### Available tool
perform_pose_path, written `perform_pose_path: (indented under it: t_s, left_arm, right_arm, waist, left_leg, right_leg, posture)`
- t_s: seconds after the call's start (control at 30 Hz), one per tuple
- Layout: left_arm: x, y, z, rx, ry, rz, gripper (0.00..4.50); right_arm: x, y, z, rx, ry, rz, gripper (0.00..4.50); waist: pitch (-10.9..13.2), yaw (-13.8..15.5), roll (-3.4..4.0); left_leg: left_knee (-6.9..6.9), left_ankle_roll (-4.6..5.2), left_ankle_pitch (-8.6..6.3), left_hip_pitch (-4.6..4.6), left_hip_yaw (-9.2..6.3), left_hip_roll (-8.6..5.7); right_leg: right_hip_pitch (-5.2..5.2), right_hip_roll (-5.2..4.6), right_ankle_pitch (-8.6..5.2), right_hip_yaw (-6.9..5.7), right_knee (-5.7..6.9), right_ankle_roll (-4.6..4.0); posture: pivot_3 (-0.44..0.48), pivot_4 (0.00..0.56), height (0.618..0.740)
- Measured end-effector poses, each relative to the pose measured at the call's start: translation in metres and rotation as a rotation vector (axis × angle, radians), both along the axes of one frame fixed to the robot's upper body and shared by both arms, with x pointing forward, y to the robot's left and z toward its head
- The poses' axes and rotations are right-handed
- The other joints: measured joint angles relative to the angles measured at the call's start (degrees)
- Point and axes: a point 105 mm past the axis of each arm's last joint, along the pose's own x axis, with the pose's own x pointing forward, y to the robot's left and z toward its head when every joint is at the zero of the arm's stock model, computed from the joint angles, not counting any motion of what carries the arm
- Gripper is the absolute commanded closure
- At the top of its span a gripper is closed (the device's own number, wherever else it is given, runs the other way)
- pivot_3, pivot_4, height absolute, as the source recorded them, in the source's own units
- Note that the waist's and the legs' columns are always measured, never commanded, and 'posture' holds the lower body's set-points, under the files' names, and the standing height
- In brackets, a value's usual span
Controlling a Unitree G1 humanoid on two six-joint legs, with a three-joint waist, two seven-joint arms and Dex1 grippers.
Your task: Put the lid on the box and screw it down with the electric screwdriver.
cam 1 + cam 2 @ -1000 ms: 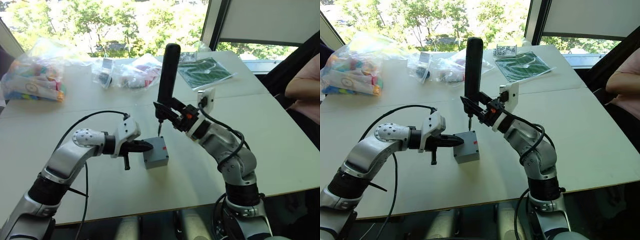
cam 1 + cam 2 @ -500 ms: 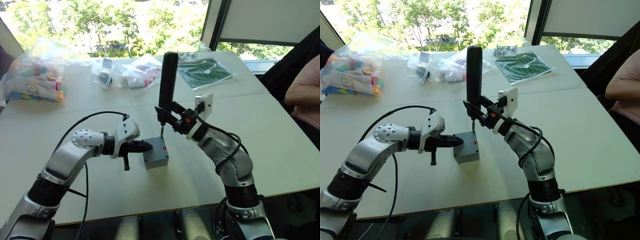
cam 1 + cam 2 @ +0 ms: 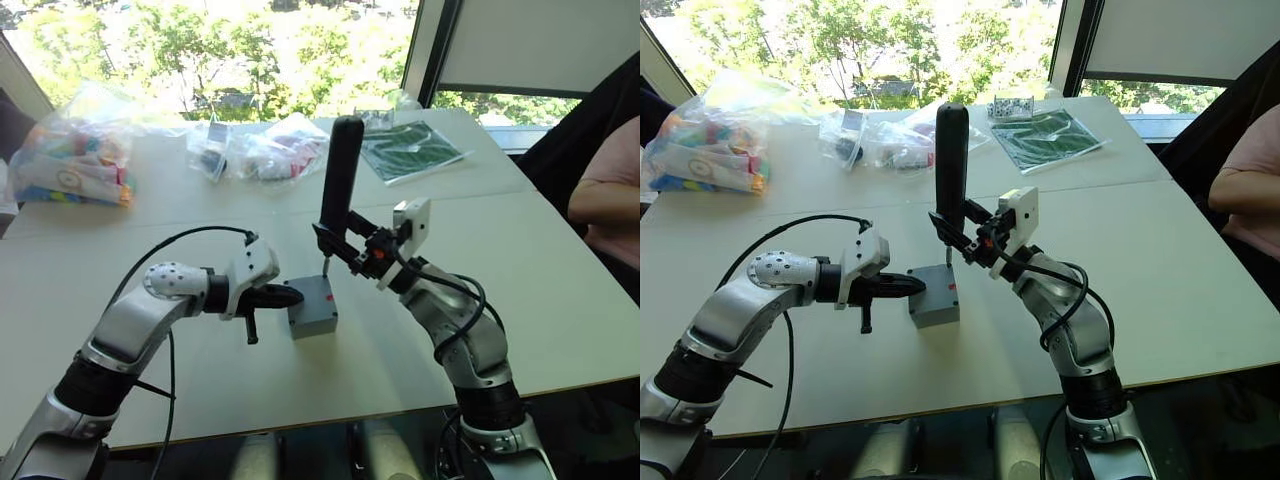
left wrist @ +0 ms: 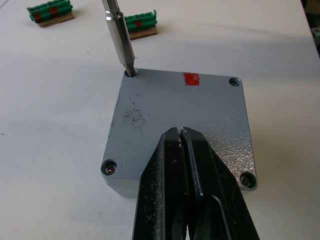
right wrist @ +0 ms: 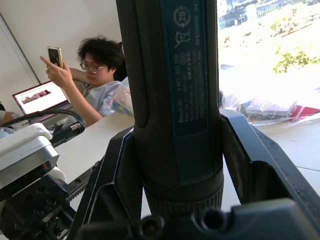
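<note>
The grey box (image 3: 316, 320) stands mid-table with the lid (image 4: 150, 115) on top, a red mark (image 4: 191, 79) at one edge. Screws sit in three lid corners. My left gripper (image 3: 293, 296) is shut, and its fingertips (image 4: 172, 142) rest on the lid's top. My right gripper (image 3: 336, 240) is shut on the electric screwdriver (image 3: 340, 175), held upright over the box's far corner. The screwdriver's metal bit (image 4: 119, 37) stands in the lid's fourth corner hole. The screwdriver's black and blue body (image 5: 175, 90) is gripped between the right fingers.
Two green connectors (image 4: 141, 22) lie on the table just beyond the box. Plastic bags of parts (image 3: 70, 160) and a green sheet (image 3: 408, 145) lie along the far side. A person's arm (image 3: 605, 190) is at the table's right edge.
My right arm has lowered the screwdriver, bringing its bit down into the lid's corner hole. The left gripper has stayed on the lid.
</note>
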Motion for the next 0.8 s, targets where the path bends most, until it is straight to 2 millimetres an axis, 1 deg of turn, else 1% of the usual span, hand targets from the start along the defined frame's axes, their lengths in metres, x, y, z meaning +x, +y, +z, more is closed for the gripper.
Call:
perform_pose_path:
  t_s: [0.33,0.8]
  left_arm:
    - [-0.002,0.000,-0.002,0.002,0.007,0.002,4.50]
    - [-0.006,-0.003,-0.004,-0.004,0.018,-0.003,4.50]
  right_arm:
    - [0.003,-0.001,-0.007,-0.017,0.010,-0.023,2.65]
    - [-0.003,-0.001,-0.012,-0.049,-0.041,-0.034,2.65]
  waist:
    - [-0.43,0.04,-0.05]
    - [-0.73,0.13,-0.07]
  left_leg:
    - [0.00,0.00,0.00,0.01,0.00,-0.01]
    - [-0.02,-0.01,-0.01,0.02,-0.01,-0.02]
  right_leg:
    - [0.02,-0.02,-0.01,0.00,-0.02,0.00]
    - [0.06,-0.08,-0.02,-0.02,-0.11,0.02]
  posture:
    - [0.000,0.150,0.740]
    - [0.000,0.150,0.740]
